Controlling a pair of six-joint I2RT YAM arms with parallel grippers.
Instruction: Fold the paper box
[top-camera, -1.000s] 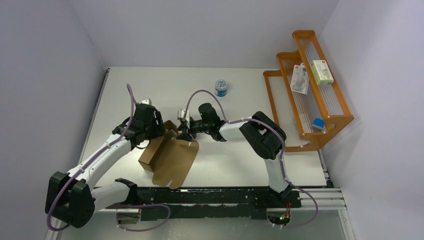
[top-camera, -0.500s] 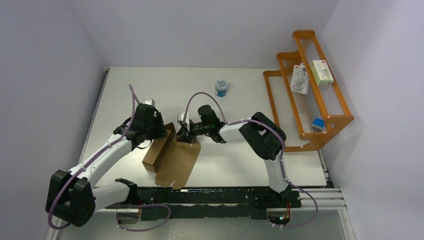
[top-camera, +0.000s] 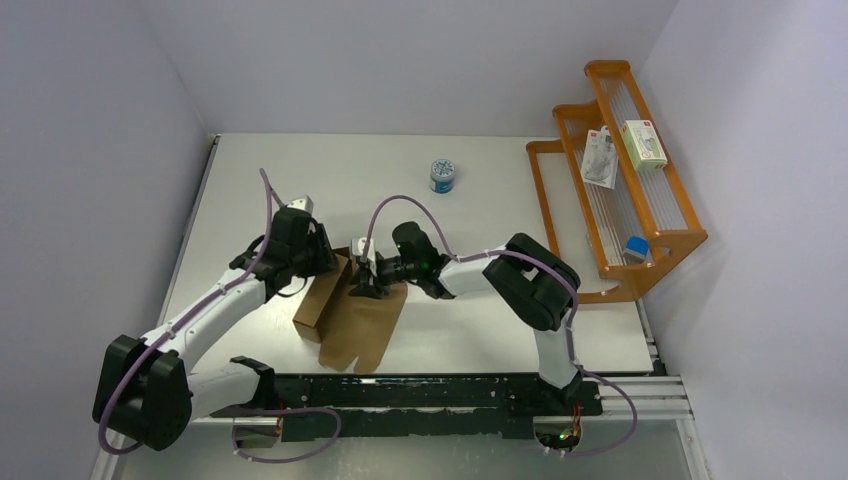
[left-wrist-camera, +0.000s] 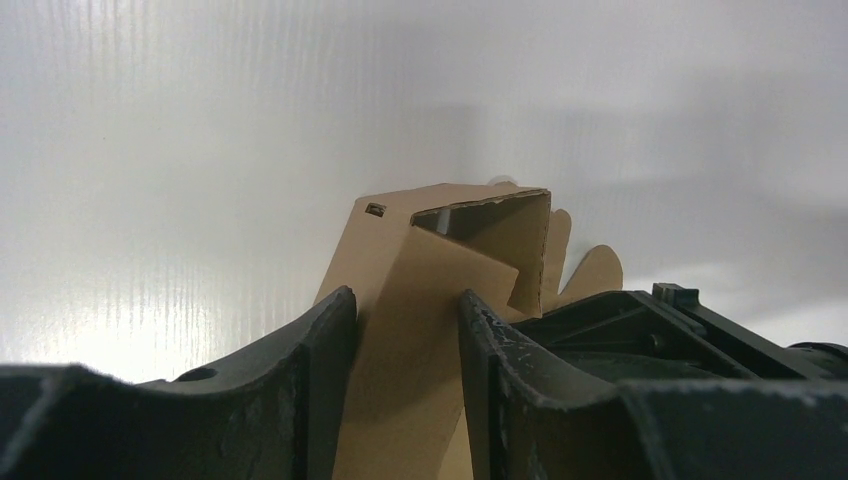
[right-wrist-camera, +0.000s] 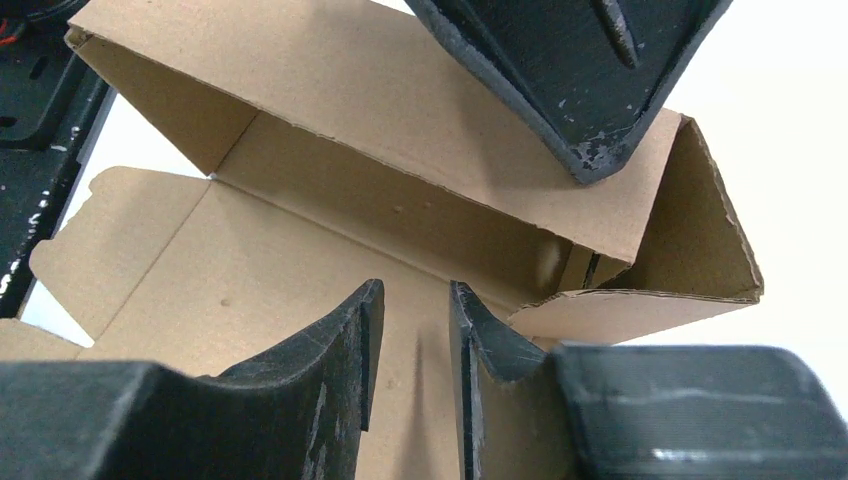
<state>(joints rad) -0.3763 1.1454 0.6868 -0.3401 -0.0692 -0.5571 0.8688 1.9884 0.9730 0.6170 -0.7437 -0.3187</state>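
- The paper box (top-camera: 352, 325) lies half-folded on the table (top-camera: 480, 325), near the arms' bases, with one long wall raised and the rest flat.
- The left gripper (top-camera: 320, 265) is over the top of that raised wall, its jaws part open.
- The right gripper (top-camera: 362, 287) points almost level over the flat panel just beside the wall, its jaws a narrow gap apart, holding nothing.
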